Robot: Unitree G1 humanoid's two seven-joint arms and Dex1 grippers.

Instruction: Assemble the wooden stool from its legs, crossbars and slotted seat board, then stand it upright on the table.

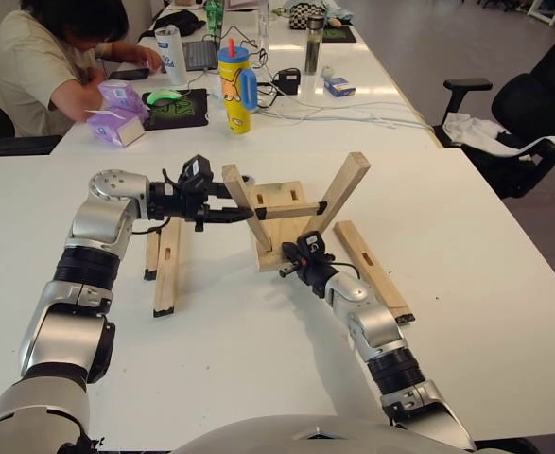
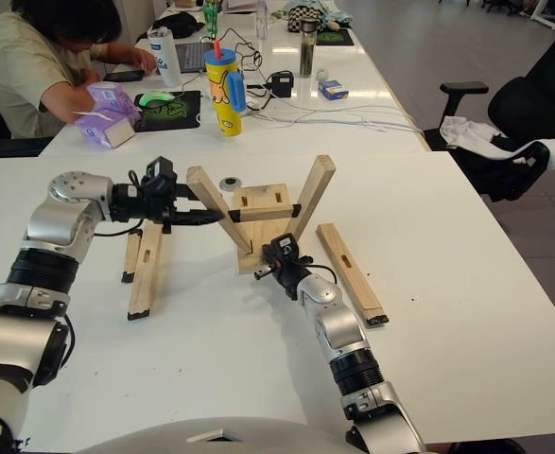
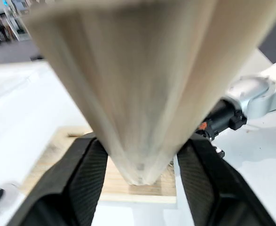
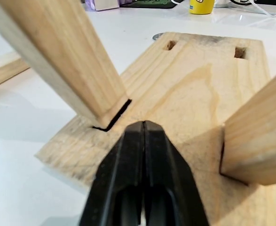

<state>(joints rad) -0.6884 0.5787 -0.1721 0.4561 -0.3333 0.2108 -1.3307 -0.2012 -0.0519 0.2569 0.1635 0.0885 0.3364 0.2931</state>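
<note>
Left gripper [image 1: 232, 215]: clamped on slanted leg [image 1: 259, 227].
Right gripper [image 4: 143, 128]: pinched closed, tip on seat board [image 4: 199, 84].
Right wrist view: gap in leg's slot [image 4: 113, 117].

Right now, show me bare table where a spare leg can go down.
Bare table lies in front, between the arms, and to the right beyond the loose leg. Crowded: around the seat board with its standing legs, and the two pieces at left.
</note>
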